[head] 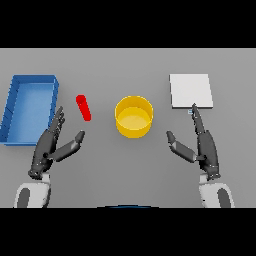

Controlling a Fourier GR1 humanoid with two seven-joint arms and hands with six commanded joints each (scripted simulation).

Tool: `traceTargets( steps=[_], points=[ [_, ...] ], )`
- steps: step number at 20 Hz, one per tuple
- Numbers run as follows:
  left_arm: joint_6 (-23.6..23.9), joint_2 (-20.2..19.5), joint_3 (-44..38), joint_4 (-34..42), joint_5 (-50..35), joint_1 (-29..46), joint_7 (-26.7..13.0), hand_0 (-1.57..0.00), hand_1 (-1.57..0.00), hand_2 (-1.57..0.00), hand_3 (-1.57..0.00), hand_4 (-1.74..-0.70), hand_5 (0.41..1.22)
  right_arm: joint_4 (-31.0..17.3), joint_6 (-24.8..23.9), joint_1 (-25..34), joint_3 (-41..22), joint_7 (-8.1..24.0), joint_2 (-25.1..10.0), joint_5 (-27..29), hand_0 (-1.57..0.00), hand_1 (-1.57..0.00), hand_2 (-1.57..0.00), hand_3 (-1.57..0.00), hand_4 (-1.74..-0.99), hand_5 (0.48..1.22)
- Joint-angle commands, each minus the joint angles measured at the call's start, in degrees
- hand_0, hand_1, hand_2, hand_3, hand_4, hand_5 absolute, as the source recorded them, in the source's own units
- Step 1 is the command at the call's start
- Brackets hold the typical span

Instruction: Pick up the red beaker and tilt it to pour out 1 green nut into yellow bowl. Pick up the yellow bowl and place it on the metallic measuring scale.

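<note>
Red beaker point(83, 107) lies slim and tilted on the grey table point(125, 165), its upper end leaning toward the view's left, just left of the yellow bowl point(134, 116) and apart from it. That bowl stands upright near the middle of the table, and its inside looks plain yellow; I cannot tell whether anything sits in it. To the right of the bowl, well apart, lies the metallic measuring scale point(190, 90), a pale flat square. A blue tray point(10, 112) with raised walls sits at the table's far left. Left hand point(50, 145) hovers below and left of the beaker, fingers straight and spread, thumb reaching toward the beaker but not touching it; it holds nothing. Right hand point(205, 145) is likewise spread wide and holding nothing, below the scale, with its longest fingertip reaching the scale's near edge; whether they touch I cannot tell.
</note>
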State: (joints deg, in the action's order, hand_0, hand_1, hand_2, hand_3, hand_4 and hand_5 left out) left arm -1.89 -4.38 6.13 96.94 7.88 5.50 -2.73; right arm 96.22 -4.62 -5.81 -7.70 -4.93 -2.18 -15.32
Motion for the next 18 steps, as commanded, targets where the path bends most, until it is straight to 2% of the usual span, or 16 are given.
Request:
traceTargets(
  steps=[1, 3, 8, 12, 15, 17, 18],
  points=[
    [-0.2, 0.2, -0.3, -2.6, -0.1, -1.7, 1.0, 0.0, 0.0, 0.0, 0.0, -1.19, 0.611, 0.5, 0.0, -0.2, 0.1, -0.1, -0.5, -0.2, 0.0, 0.0, 0.0, 0.0, -1.23, 0.617],
    [0.1, 0.3, -0.5, -6.4, 0.9, -3.9, 2.8, 0.0, 0.0, 0.0, 0.0, -1.22, 0.622, 0.9, 0.0, 0.0, -0.2, 0.3, -0.3, -0.4, 0.0, 0.0, 0.0, 0.0, -1.246, 0.627],
    [1.7, 0.8, -2.3, -16.2, 2.2, -11.9, 3.6, 0.0, 0.0, 0.0, 0.0, -1.25, 0.65, 0.7, 0.7, 0.3, -0.1, 0.0, 0.1, 0.8, 0.0, 0.0, 0.0, 0.0, -1.28, 0.634],
    [2.6, 0.6, -4.0, -23.0, 2.4, -17.4, 6.1, 0.0, 0.0, 0.0, 0.0, -1.27, 0.677, 0.8, 0.6, 0.7, 0.3, -0.3, -0.7, 0.4, 0.0, 0.0, 0.0, 0.0, -1.268, 0.635],
    [2.6, 0.7, -4.8, -26.1, 2.2, -19.6, 7.0, 0.0, 0.0, 0.0, 0.0, -1.29, 0.685, 0.1, -0.1, 0.4, 0.0, 0.6, 0.1, -0.2, 0.0, 0.0, 0.0, 0.0, -1.269, 0.638],
    [2.8, 1.4, -4.5, -28.2, 2.7, -21.6, 6.6, 0.0, 0.0, 0.0, 0.0, -1.3, 0.689, 0.3, 0.3, 0.9, 0.4, 0.6, -0.1, 0.5, 0.0, 0.0, 0.0, 0.0, -1.27, 0.642],
    [3.4, 1.3, -4.7, -29.9, 3.2, -23.2, 6.1, 0.0, 0.0, 0.0, 0.0, -1.3, 0.691, 0.1, 0.5, 0.4, 0.1, -0.4, -0.1, 0.4, 0.0, 0.0, 0.0, 0.0, -1.272, 0.644]
  ],
)
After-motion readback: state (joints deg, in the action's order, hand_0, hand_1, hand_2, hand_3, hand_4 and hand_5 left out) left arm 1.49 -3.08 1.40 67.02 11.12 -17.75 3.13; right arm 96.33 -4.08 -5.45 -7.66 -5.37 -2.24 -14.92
